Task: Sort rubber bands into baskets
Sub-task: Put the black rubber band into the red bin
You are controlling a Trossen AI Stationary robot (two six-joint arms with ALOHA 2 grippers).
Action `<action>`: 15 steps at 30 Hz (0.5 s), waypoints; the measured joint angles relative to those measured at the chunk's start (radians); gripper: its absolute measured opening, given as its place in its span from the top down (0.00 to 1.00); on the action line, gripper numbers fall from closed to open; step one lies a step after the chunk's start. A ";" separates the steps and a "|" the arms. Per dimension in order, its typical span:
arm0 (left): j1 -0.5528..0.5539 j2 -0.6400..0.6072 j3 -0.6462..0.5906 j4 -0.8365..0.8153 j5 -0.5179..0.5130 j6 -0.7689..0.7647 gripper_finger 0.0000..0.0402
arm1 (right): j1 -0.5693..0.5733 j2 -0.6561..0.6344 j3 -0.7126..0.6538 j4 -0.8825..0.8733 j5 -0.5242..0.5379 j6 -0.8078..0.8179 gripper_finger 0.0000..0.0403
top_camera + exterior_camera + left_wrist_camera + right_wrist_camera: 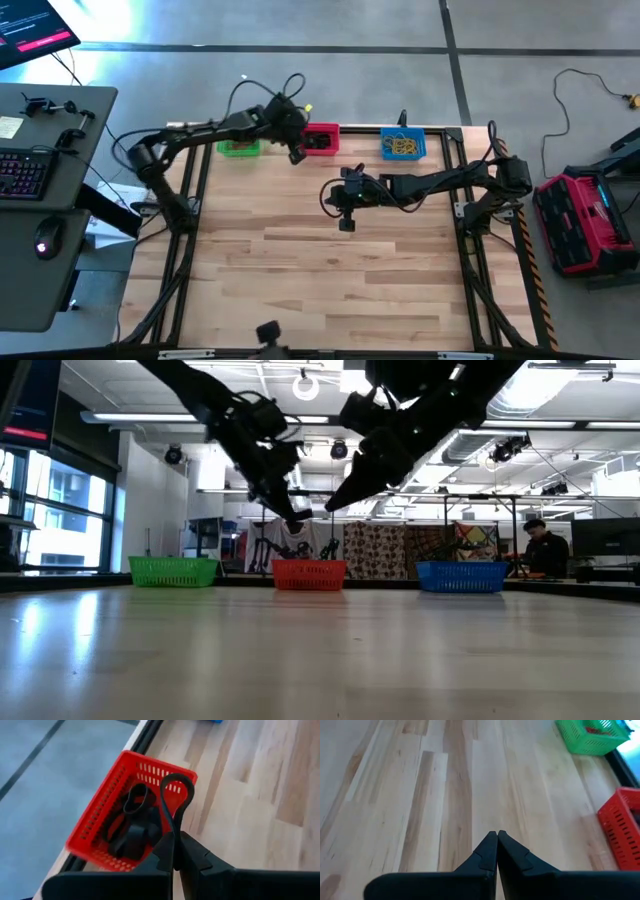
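I see the left gripper (173,862) clamped on a thin black rubber band loop (176,800) above the red plastic basket (97,827); its wrist view shows black bands inside. Right gripper (496,851) closed, empty.

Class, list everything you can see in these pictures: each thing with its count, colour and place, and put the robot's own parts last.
green basket: one, far edge of the table, left; red bands inside.
red basket: one, far edge, middle; black bands inside.
blue basket: one, far edge, right; tan bands inside.
black rubber band: one, pinched in the left claw above the red basket.
table: one, light wood.
person: one, in the room behind.
left claw: shut on the band.
right claw: shut, holding nothing, over mid-table.
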 joint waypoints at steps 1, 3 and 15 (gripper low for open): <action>0.002 0.028 0.027 -0.014 0.000 0.010 1.00 | 0.000 0.000 0.000 -0.010 0.000 0.000 1.00; 0.010 0.082 0.077 -0.038 0.000 0.026 1.00 | 0.000 0.000 0.000 -0.028 0.000 0.000 1.00; 0.085 0.332 0.294 -0.182 -0.049 -0.021 1.00 | -0.001 0.000 0.000 -0.056 0.016 0.002 1.00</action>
